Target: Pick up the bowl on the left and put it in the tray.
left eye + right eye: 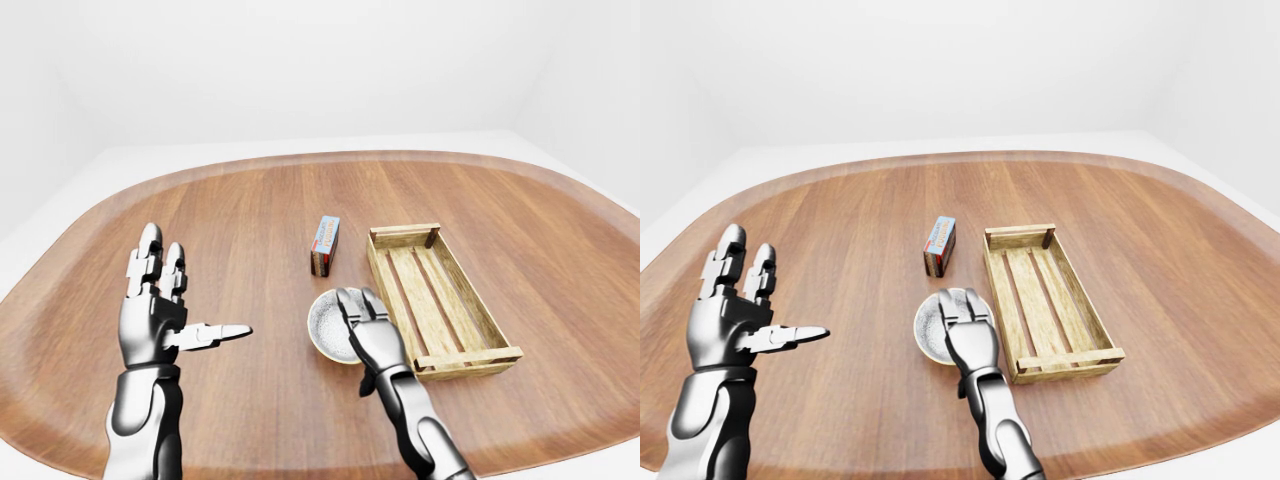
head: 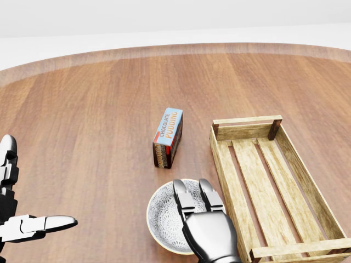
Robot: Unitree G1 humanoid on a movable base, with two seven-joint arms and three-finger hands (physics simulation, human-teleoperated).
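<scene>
My right robot hand (image 2: 208, 233) comes up from the bottom of the head view and sits over the right part of the bowl (image 2: 164, 216). Two of its fingers (image 2: 184, 198) lie side by side across the inside of the bowl and point to the top of the view. The thumb is hidden under the hand, so I cannot tell if the hand is pinching the rim or only resting there.

The bowl is white with a fine grey pattern inside. It sits on the brown wooden tabletop (image 2: 82, 109), near the bottom of the head view, just beside the left wall of the tray (image 2: 247, 120). It is not in the tray.

The tray is a long wooden crate with slats along its floor. It lies to the right of the bowl, and I see nothing in it.

A little box of chocolate pudding (image 2: 168, 137) stands on its long edge above the bowl in the head view. It is near the bowl but not touching it.

My left robot hand (image 1: 150, 320) is held up at the left of the left-eye view, well apart from the bowl. It is spread wide, with the fingers pointing up and the thumb sticking out to the right, and it holds nothing.
</scene>
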